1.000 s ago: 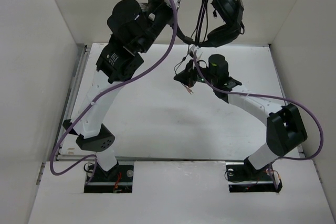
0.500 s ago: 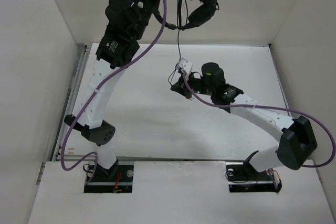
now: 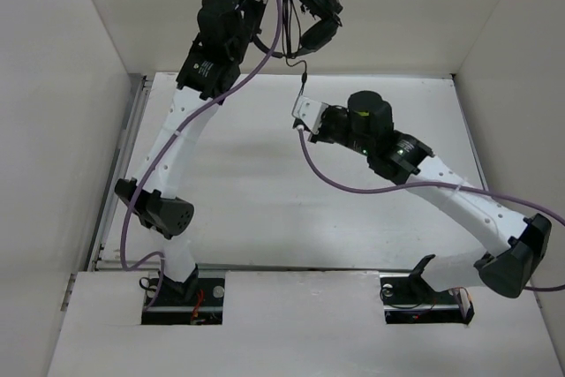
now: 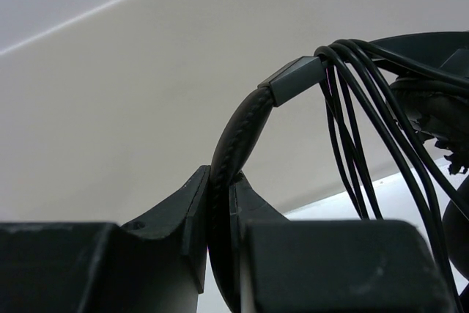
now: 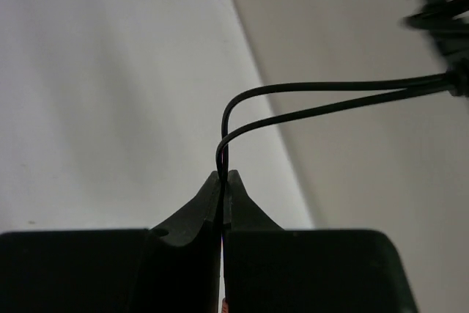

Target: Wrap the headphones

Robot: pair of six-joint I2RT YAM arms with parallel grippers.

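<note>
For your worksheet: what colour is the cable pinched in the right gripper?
Black. The cable shows best in the right wrist view.

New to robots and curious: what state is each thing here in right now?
left gripper: shut on the headband.
right gripper: shut on the cable.
headphones: held up in the air.
cable: looped several times over the headband, one stretch leading to the right gripper.

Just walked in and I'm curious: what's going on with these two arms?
They are wrapping a pair of headphones. The left gripper is shut on the padded headband, holding the headphones up in the air near the back wall. The thin black cable already loops several times over the headband. The right gripper, lower down, pinches a loose stretch of that cable, so winding isn't finished.
</note>
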